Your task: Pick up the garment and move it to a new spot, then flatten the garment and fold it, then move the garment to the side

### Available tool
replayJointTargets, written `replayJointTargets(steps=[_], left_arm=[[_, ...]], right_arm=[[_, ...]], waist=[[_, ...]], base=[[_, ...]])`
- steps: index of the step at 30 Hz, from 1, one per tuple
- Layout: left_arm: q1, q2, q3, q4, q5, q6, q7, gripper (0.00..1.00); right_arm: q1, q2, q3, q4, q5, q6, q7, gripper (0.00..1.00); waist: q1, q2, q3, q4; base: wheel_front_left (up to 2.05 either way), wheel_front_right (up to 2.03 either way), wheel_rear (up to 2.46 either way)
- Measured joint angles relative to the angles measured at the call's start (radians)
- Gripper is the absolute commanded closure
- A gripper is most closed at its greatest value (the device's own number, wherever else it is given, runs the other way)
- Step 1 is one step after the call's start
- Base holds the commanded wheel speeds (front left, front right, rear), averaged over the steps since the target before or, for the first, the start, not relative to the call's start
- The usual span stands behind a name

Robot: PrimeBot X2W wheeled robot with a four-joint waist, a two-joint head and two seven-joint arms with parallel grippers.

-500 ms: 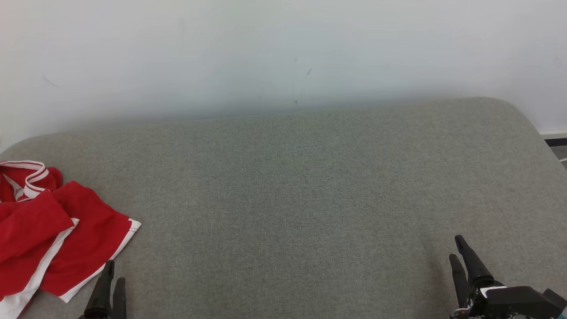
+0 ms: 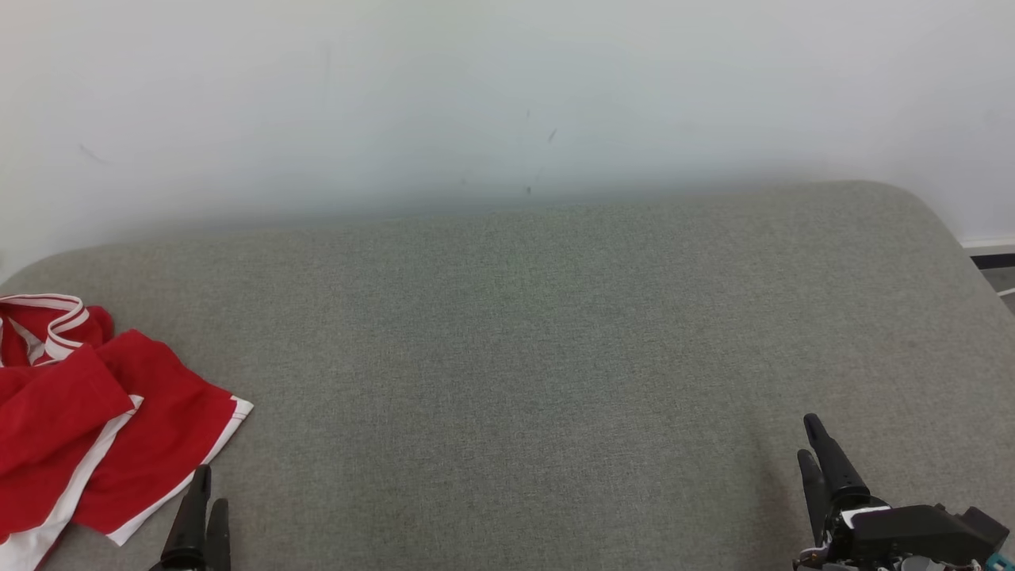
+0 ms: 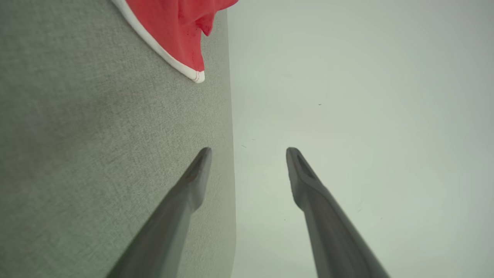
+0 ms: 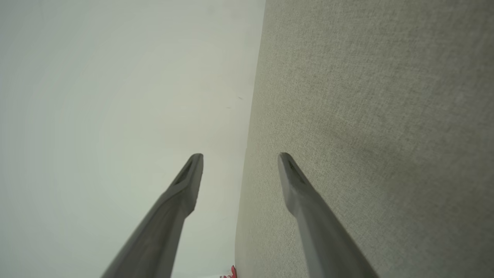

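Both sets spread open, holding nothing. Left fingers (image 3: 181, 208) sit low, just beside the white hem of the garment (image 2: 95, 428); right fingers (image 4: 307, 208) are well apart from it, over bare table (image 2: 523, 357). The red garment lies crumpled at the table's left edge, partly out of the head view. Pick not yet started. Risks, my read: layers overlap, so a pinch may catch one layer only and drag the heap; cloth near the edge may slide off; the right arm faces a long reach across.
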Motion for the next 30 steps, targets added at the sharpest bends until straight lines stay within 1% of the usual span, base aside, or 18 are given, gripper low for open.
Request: replayJointTargets(steps=[5, 11, 19, 25, 30], left_arm=[[0.0, 0.005, -0.015, 0.001, 0.042, 0.009, -0.02, 0.0], [0.0, 0.009, -0.027, 0.007, 0.092, 0.034, -0.04, 0.0], [-0.003, 0.013, -0.051, 0.016, 0.179, 0.07, -0.072, 0.0], [-0.003, 0.021, -0.066, 0.019, 0.247, 0.088, -0.093, 0.0], [-0.004, 0.027, -0.083, 0.02, 0.3, 0.098, -0.108, 0.0]], right_arm=[[-0.001, -0.003, 0.018, 0.002, -0.039, -0.009, -0.022, 0.0], [-0.002, -0.014, 0.052, 0.007, -0.105, -0.027, -0.044, 0.0], [-0.018, -0.036, 0.091, 0.017, -0.203, -0.062, -0.075, 0.0], [-0.021, -0.052, 0.125, 0.025, -0.288, -0.086, -0.093, 0.0], [-0.021, -0.059, 0.136, 0.028, -0.339, -0.1, -0.111, 0.0]], waist=[[0.0, -0.0001, -0.004, -0.002], [0.0, 0.0, -0.009, -0.004], [0.0, 0.0, -0.016, -0.003], [0.0, 0.0, -0.025, 0.003], [0.0, 0.0, -0.03, 0.008]], base=[[0.0, 0.0, 0.0], [0.0, 0.0, 0.0], [0.0, 0.0, 0.0], [0.0, 0.0, 0.0], [0.0, 0.0, 0.0]])
